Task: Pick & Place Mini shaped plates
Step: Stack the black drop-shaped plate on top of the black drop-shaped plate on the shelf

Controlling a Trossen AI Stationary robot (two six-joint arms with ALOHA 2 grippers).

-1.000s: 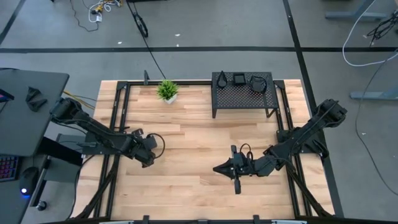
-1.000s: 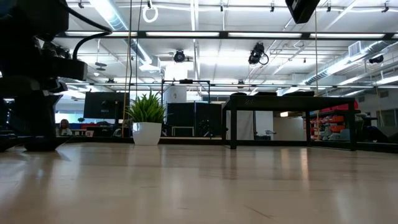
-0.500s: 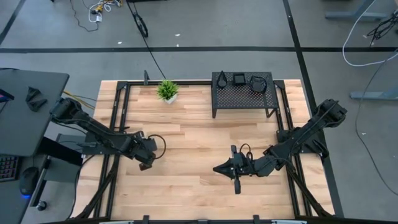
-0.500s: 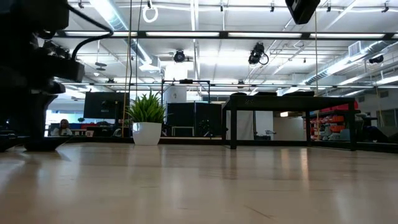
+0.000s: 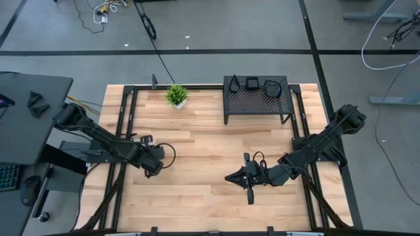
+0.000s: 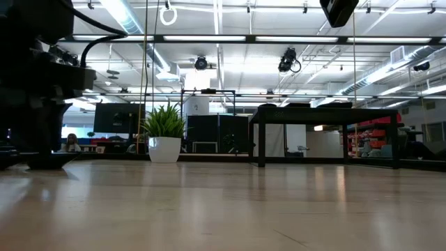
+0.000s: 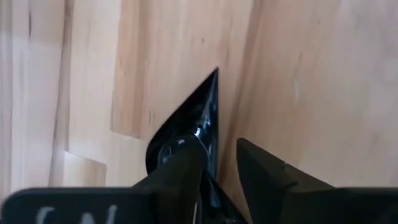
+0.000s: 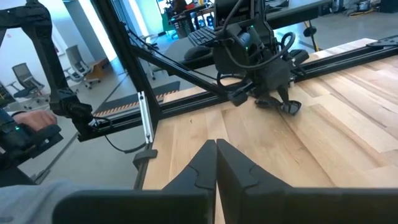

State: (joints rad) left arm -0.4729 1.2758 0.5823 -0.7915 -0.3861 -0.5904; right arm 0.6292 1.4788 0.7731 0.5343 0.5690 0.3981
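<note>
Compared with a second earlier, the left gripper [image 5: 155, 169] has parted its jaws over the light wooden table [image 5: 210, 196]. A glossy black teardrop-shaped mini plate [image 7: 189, 127] stands tilted between the fingers [image 7: 183, 168], one rim edge still between them — grip apparently loosening, release unconfirmed; its pointed tip aims away from the wrist. The right gripper [image 5: 231, 177] waits closed and empty mid-table. Three more black plates [image 5: 252, 84] sit on the black perforated metal rack [image 5: 256, 101] — beside a small green potted plant [image 5: 176, 96].

Bright ceiling strip lights [image 6: 209, 38] glare on the table [image 6: 223, 209] — near planks blurred, shadows soft.
</note>
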